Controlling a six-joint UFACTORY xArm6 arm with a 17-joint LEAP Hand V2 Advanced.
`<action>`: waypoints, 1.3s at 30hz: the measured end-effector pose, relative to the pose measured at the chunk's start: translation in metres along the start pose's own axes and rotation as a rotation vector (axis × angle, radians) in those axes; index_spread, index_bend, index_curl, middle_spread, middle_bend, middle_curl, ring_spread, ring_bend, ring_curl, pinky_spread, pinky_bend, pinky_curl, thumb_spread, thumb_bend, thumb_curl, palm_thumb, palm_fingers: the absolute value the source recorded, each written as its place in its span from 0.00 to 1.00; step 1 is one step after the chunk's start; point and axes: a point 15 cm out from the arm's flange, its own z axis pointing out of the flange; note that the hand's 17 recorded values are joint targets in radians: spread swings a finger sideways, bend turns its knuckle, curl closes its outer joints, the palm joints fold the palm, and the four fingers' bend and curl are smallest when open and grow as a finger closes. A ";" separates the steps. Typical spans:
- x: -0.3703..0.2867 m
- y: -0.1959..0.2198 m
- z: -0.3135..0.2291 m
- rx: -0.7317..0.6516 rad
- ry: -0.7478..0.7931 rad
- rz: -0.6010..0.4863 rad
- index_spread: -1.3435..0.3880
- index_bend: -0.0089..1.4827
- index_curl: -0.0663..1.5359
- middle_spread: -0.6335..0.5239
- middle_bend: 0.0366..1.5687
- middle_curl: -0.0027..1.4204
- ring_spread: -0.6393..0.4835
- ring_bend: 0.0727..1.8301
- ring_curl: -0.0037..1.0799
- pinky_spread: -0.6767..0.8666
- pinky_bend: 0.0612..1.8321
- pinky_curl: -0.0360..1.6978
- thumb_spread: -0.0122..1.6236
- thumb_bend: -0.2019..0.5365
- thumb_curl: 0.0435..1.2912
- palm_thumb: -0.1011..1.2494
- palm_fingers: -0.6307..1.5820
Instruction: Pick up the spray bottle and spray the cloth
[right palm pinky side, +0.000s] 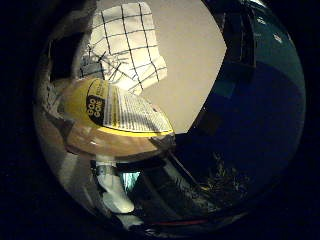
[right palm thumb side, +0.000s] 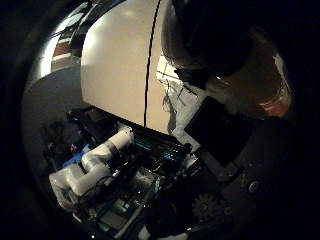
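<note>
The spray bottle, amber with a yellow printed label, lies right against my palm and fills much of the little finger side view. Its amber body and dark spray head also show in the thumb side view. My right hand's dark finger parts wrap round the bottle. The bottle is lifted off the table. The cloth, white with a black grid, lies rumpled on the beige table beyond the bottle.
A black line crosses the tabletop. The white arm and dark equipment sit past the table's edge. A dark blue area lies beside the table.
</note>
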 end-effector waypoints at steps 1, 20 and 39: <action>0.000 0.000 -0.002 0.004 0.000 0.000 0.66 0.83 0.56 0.42 0.85 0.61 0.35 0.70 0.81 0.30 0.57 0.74 0.59 0.25 0.40 0.78 0.78; -0.016 -0.004 -0.046 0.127 -0.087 0.003 0.66 0.82 0.56 0.42 0.85 0.61 0.35 0.70 0.82 0.30 0.57 0.74 0.60 0.25 0.40 0.78 0.78; -0.104 -0.047 -0.143 0.469 -0.552 0.001 0.66 0.82 0.56 0.42 0.85 0.61 0.35 0.70 0.82 0.30 0.57 0.74 0.58 0.25 0.41 0.79 0.78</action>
